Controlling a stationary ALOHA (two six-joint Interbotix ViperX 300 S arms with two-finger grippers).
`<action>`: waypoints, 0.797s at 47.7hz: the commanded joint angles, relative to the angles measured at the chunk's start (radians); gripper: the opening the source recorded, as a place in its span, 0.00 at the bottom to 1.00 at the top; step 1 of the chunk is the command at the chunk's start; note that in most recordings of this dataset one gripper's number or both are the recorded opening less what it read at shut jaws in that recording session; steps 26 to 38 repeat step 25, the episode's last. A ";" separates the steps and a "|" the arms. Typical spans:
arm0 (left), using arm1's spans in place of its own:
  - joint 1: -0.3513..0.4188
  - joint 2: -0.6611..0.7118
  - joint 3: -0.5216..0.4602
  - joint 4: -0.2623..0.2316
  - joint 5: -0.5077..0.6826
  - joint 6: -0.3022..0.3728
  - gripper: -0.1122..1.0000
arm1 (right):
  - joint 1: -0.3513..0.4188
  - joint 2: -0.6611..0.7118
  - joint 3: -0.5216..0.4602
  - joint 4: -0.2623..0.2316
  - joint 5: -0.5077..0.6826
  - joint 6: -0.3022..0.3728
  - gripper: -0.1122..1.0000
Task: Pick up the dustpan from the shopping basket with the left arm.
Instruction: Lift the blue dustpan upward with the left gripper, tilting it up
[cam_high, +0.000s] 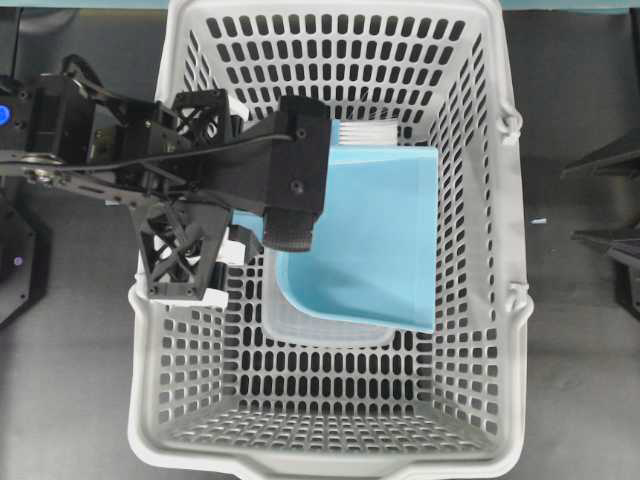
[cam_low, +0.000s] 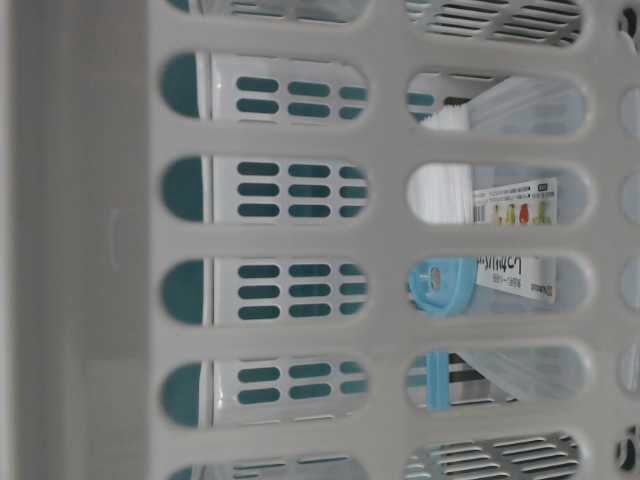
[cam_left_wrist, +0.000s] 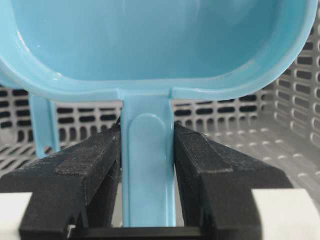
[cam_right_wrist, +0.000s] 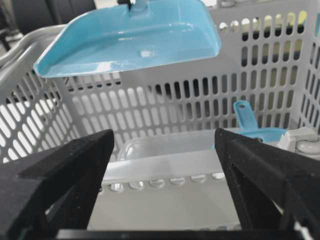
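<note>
Black padded fingers (cam_left_wrist: 95, 165) of the left gripper (cam_left_wrist: 148, 165) are closed on both flat edges of the dustpan (cam_left_wrist: 150, 45) handle, just below the point where it joins the tray; nothing shows between pad and plastic. Beyond the fingertips the tray spreads wide, and the right wrist view shows it tilted in the air above the basket (cam_right_wrist: 165, 105) interior, clear of the floor. Judged by its thin glossy walls, the dustpan is light and fairly stiff but smooth, so it could pivot or slip in a narrow pinch; the handle root, where it is held, looks the soundest place. Below the fingers, inside the basket, lies a clear plastic tub (cam_right_wrist: 165, 150), and a second blue handle with a hole (cam_right_wrist: 248, 120), probably the brush, leans at the far wall. White bristles (cam_high: 368, 131) show past the tray in the overhead view. Right gripper (cam_right_wrist: 165, 165) fingers stand wide apart, holding nothing, near the basket rim.
</note>
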 joint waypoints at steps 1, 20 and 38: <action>-0.002 -0.026 -0.009 0.002 -0.005 -0.002 0.38 | -0.002 0.006 -0.008 0.003 -0.005 0.000 0.80; -0.005 -0.026 0.000 0.002 -0.005 -0.002 0.38 | -0.002 0.006 -0.006 0.003 -0.005 0.000 0.80; -0.005 -0.026 0.002 0.002 -0.005 -0.006 0.38 | -0.002 0.006 -0.003 0.003 -0.005 0.000 0.80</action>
